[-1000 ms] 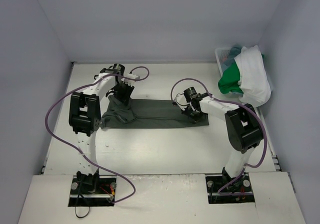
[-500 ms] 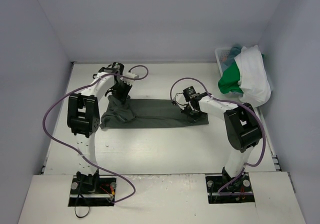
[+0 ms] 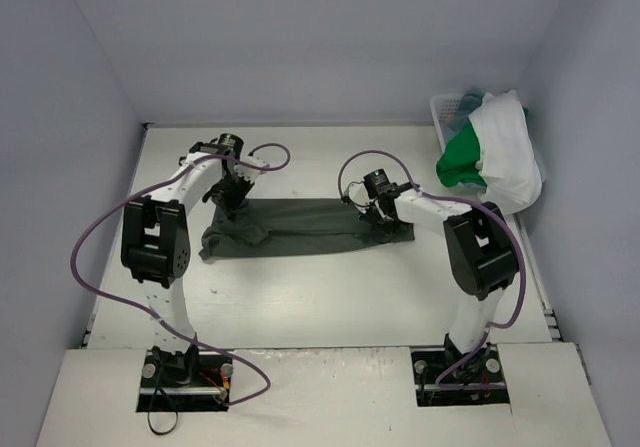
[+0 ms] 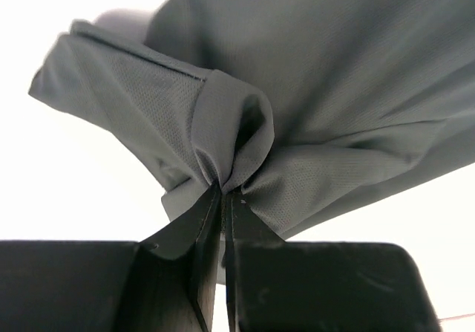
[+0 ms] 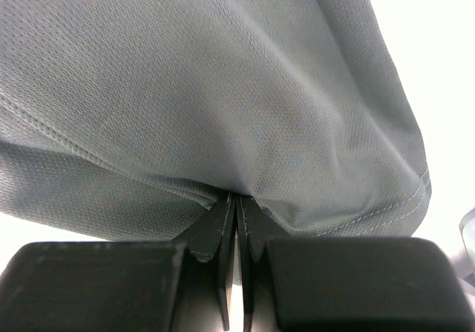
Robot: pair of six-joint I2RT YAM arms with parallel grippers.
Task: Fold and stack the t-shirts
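A dark grey-green t-shirt (image 3: 300,227) lies stretched in a long band across the middle of the table. My left gripper (image 3: 233,197) is shut on a bunched fold at its left end, and the pinched cloth (image 4: 237,139) puckers right at the tips of the left gripper (image 4: 225,189). At the band's right end my right gripper (image 3: 386,224) is shut on the hem; the right wrist view shows the shirt (image 5: 223,87) draped over the closed right gripper (image 5: 236,197). A bright green t-shirt (image 3: 460,162), a white one (image 3: 510,157) and a teal one (image 3: 470,102) are heaped at the far right.
A white lattice basket (image 3: 444,107) stands in the far right corner under the heaped shirts. Purple cables (image 3: 100,237) loop off both arms. Walls close the table on the left, back and right.
My left gripper has closed on the shirt's left end. The left gripper has shifted slightly to the left, and the shirt now lies in a tauter band.
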